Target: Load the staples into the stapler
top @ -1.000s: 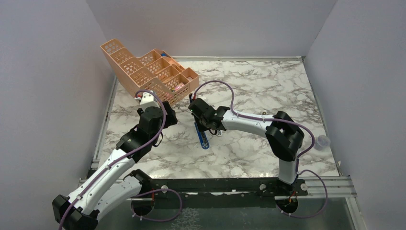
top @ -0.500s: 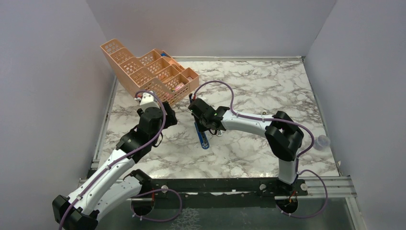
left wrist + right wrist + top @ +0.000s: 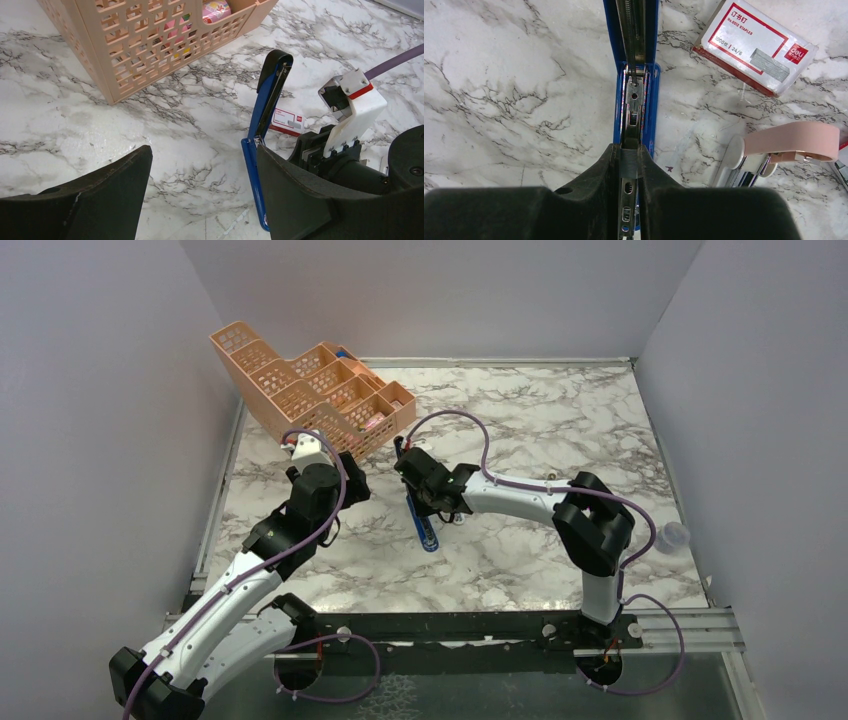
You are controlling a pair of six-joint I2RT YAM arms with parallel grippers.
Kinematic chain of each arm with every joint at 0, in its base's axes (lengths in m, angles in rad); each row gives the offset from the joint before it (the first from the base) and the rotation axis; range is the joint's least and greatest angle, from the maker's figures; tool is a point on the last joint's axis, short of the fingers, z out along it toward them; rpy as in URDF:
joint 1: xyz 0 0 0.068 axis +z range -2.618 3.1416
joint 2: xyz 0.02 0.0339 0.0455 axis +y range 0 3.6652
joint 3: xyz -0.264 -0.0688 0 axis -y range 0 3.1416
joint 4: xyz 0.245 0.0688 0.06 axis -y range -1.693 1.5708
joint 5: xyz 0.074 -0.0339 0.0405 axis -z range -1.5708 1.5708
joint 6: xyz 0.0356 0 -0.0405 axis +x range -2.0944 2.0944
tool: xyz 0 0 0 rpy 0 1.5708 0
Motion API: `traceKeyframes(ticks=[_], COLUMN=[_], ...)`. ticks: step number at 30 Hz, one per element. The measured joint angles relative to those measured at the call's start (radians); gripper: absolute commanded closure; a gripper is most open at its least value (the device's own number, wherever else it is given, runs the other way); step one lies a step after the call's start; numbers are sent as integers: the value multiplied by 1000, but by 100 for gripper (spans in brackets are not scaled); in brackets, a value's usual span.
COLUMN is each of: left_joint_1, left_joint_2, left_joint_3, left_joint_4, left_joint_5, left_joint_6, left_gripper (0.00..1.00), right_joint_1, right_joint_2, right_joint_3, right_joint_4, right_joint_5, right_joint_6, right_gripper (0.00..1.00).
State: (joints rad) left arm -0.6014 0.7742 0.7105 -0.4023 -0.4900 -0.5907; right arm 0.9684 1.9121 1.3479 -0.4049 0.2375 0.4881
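The blue stapler (image 3: 650, 107) lies hinged open on the marble, its silver channel (image 3: 633, 100) running straight toward me. My right gripper (image 3: 629, 159) is shut on the staples (image 3: 629, 164), a small grey ribbed block held directly over that channel. In the top view the stapler (image 3: 426, 527) sits mid-table under the right gripper (image 3: 418, 490). My left gripper (image 3: 200, 195) is open over bare marble. Its right finger (image 3: 300, 195) is close beside the stapler's blue base (image 3: 252, 180), and the stapler's lid (image 3: 270, 85) stands raised.
A red-and-white staple box (image 3: 754, 47) lies just right of the stapler. A pink and white tool (image 3: 789, 142) lies nearer, to the right. The peach mesh organiser (image 3: 310, 390) stands at the back left, close ahead of the left gripper. A small cup (image 3: 676, 536) sits at the right edge.
The right gripper has stayed in place over the stapler, still holding the staples. The left arm has not moved.
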Motion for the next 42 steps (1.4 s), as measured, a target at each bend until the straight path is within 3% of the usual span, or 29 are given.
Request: traceKeyframes(ticks=[8,22,31,32,35,42], left_joint_1=[0,0,0,0,0,0], left_joint_2=[0,0,0,0,8,45], left_joint_3=[0,0,0,0,0,0], left_joint_4=[0,0,0,0,0,7], left_joint_5=[0,0,0,0,3,53], left_joint_6=[0,0,0,0,0,6], left_gripper=[23,23,22,22,20,19], right_joint_1=[0,0,-8,-11,-40,-189], right_joint_2=[-8,-22,-31,-35,-61,-243], right_joint_3=[-16,-9,62,63,60,-55], right_joint_4=[1,-52,-95,-104,-130,-146], right_joint_5=[0,-14,11,15,27,76], right_joint_6=[10,28,66,78,113,132], right_gripper=[81,62,59,55,47,52])
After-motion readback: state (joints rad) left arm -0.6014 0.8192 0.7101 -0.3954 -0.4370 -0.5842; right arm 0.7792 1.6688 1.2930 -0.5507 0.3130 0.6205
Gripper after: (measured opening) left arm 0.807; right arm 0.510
